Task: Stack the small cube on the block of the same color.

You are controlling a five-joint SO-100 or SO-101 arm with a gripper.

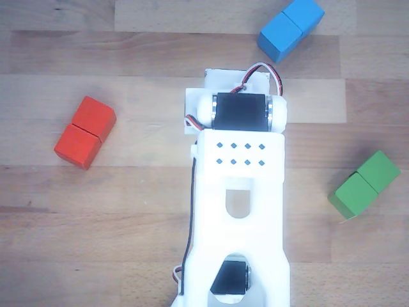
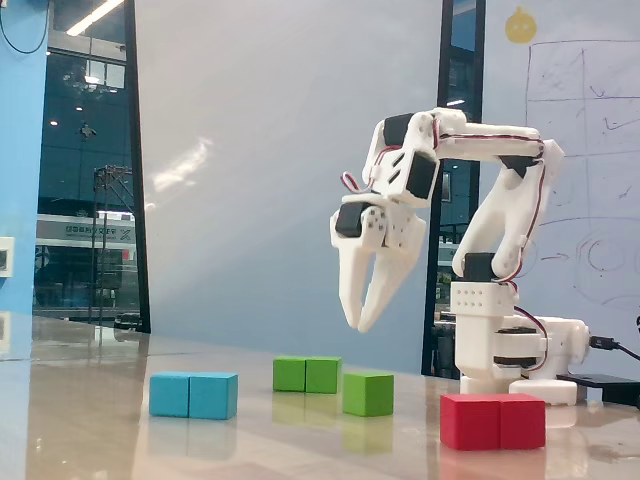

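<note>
In the fixed view the small green cube (image 2: pixel 368 393) sits on the table, just right of and nearer than the green two-cube block (image 2: pixel 307 374). My gripper (image 2: pixel 358 326) hangs well above them, pointing down, with the jaws shut and nothing between them. In the other view the green block (image 1: pixel 364 184) lies at the right. My white arm (image 1: pixel 239 192) fills the middle of that view, and the small cube does not show there.
A blue double block (image 2: pixel 194 395) lies at the left of the fixed view and at the top right of the other view (image 1: pixel 291 29). A red double block (image 2: pixel 493 421) lies in front of the arm's base (image 2: pixel 505 350); it is at the left of the other view (image 1: pixel 85 132).
</note>
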